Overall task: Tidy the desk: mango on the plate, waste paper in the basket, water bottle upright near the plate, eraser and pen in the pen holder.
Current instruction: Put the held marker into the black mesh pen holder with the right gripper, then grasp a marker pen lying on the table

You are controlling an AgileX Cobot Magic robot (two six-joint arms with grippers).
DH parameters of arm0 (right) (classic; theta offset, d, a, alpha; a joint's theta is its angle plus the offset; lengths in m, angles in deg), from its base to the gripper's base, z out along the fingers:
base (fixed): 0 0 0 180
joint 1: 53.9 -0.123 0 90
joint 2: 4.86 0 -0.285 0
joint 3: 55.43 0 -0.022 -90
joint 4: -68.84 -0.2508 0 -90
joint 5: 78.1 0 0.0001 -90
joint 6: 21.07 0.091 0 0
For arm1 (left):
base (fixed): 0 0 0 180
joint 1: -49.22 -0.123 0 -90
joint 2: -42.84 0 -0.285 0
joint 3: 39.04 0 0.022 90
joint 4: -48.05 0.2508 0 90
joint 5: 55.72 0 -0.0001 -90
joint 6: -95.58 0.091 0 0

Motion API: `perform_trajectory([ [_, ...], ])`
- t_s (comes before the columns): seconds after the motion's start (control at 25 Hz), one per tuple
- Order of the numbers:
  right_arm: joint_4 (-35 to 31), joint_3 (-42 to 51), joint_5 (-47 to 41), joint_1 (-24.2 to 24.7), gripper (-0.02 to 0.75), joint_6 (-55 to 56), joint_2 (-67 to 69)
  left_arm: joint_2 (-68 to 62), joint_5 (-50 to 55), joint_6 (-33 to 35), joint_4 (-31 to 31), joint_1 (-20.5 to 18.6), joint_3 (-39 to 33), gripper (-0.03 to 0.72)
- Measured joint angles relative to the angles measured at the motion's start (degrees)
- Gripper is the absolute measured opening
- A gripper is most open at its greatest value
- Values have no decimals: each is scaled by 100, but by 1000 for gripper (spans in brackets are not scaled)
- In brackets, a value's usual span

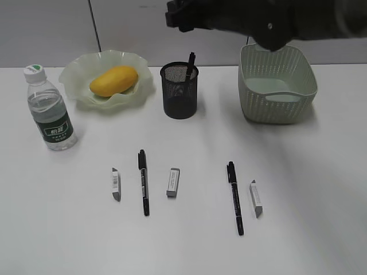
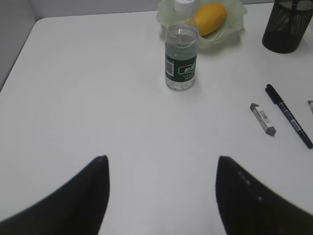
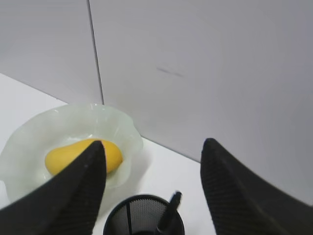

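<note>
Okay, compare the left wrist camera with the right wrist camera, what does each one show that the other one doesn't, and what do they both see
Only the left wrist view shows the upright clear plastic water bottle with its dark green label, a small grey eraser, a black pen lying on the white desk, and the open left pincer.

Only the right wrist view shows the open right pincer, the grey back wall, and a black pen standing in the holder.

Both show the yellow-orange mango on the wavy pale green plate and the black mesh pen holder.

Even, bright diffuse light; soft faint shadows on the desk (image 1: 298, 229). Right arm (image 1: 258, 20) motion-blurred. Wrist-view pincer fingers (image 2: 73, 200) out of focus.
</note>
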Motion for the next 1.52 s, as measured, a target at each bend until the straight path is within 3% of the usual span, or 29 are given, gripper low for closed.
perform_trajectory([
  [0.16,-40,0,-1388,-5,489,0,-577,0,0,0,0,0,0,515],
  [0.4,-109,-4,-4596,-5,487,0,-1240,0,0,0,0,0,0,515],
  [0.6,-103,-4,-6964,6,423,-222,-1589,0,0,0,0,0,0,515],
  [0.72,-115,-4,-7846,74,403,-447,-1908,-97,-6,0,0,0,-2,515],
  [0.88,-448,-4,-8071,498,398,-783,-2436,-377,-6,0,0,0,-2,515],
  [1.12,-782,624,-8071,1884,396,-898,-3386,-698,-4,0,-25,0,-2,515],
  [1.24,-782,1242,-8077,2341,396,-905,-4010,-1043,16,-43,-328,151,-2,508],
  [1.52,-782,2774,-8088,2547,396,-831,-5499,-1838,-138,-113,-508,953,340,442],
])
